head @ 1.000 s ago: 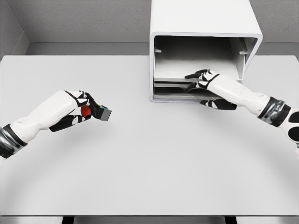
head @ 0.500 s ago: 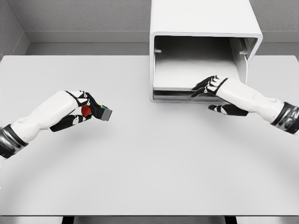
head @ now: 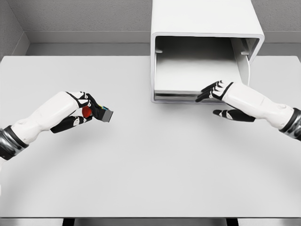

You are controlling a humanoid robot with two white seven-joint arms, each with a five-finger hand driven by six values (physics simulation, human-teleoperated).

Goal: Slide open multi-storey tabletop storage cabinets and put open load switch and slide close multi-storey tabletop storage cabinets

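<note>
Over at nine o'clock on the pale grey tabletop, the left hand comes in from the lower left with its black-and-white fingers curled tight around the load switch, a small dark block with a red knob and a grey end face. The switch's red knob sits right inside the grip, touching the palm side, and the grey end pokes out toward three o'clock, past the fingertips, tilted a little and clear of the table surface as far as the shadow lets us judge. Up at twelve to one o'clock stands the white box-shaped multi-storey tabletop storage cabinet, its front wide open to us, hollow and shadowed inside, with a flat white sliding tray low in the opening and a second thin slab edge just beneath it along the bottom lip. The right hand reaches in from three o'clock, its arm running off the right edge; the upper fingers are stretched forward and lie against the front edge of that tray at the cabinet's lower right, while the thumb hangs apart below, over the table, so the hand is loosely spread rather than clamped. Whether those fingertips actually hook the tray's lip, I can't tell. The switch and the cabinet are well apart, with bare table between them.
</note>
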